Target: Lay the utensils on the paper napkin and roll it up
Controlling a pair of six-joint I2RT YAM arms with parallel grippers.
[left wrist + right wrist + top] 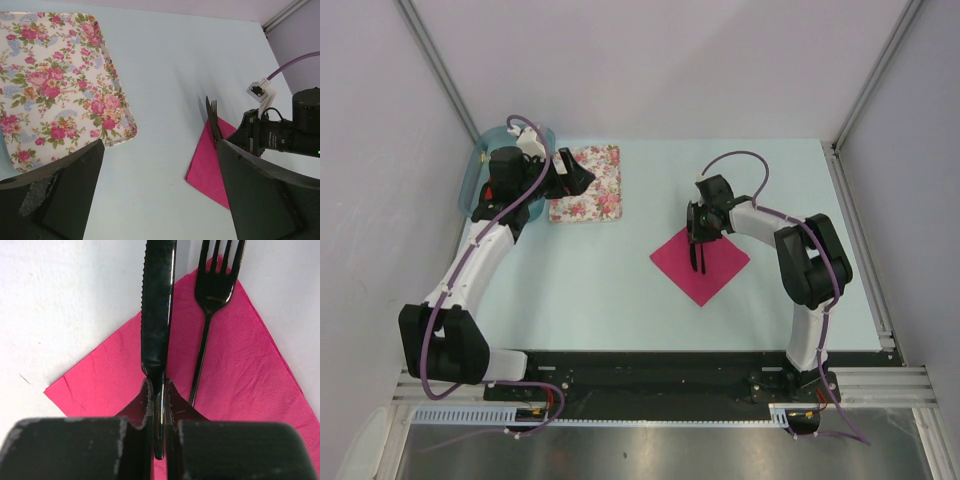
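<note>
right gripper [159, 386] jaws clamped on knife [157, 305] handle, lower it flat onto napkin [240, 370] parallel to fork [212, 290], just beside it, then release; left gripper [159, 150] jaws apart, empty

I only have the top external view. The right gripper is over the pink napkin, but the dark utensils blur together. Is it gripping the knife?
Observer: Yes. In the right wrist view, the right gripper is shut on the knife at its handle.
Operator: Where is the fork?
Observer: The fork lies on the napkin, apart from the knife, with its tines at the napkin's far corner.
Operator: Is the left gripper carrying anything?
Observer: No. In the left wrist view, the left gripper is open and empty, beside the floral piece.
</note>
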